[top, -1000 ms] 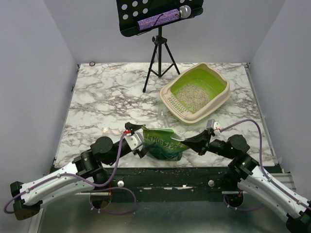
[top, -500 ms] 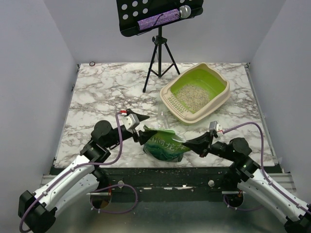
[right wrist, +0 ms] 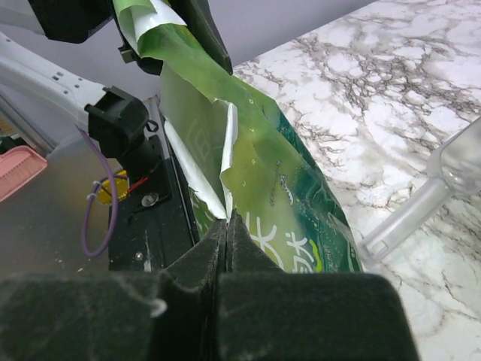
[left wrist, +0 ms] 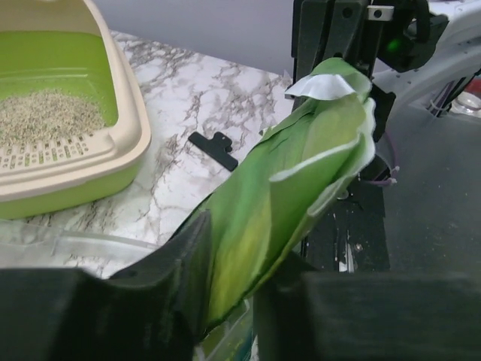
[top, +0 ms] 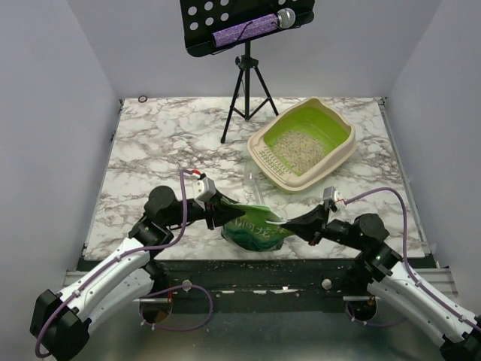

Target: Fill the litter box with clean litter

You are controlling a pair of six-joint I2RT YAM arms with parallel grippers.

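The litter box (top: pixel 302 153) sat at one o'clock on the bench (top: pixel 165 150), partly filled, nearer the right fingers (top: pixel 288 222). Both arms' fingers pinched the green bag (top: pixel 252 226), left fingers (top: pixel 225 215) at its opposite edge.

The marble table (top: pixel 165 150) carries the litter box (top: pixel 342 154), tripod (top: pixel 244 94) and green bag (top: pixel 255 235).

**What I can't make out**

My left wrist view crops the litter box (left wrist: pixel 113 143) at its left edge. The green bag (top: pixel 255 226) hides its own contents, and my right gripper's (right wrist: pixel 225 226) fingertips blur together.
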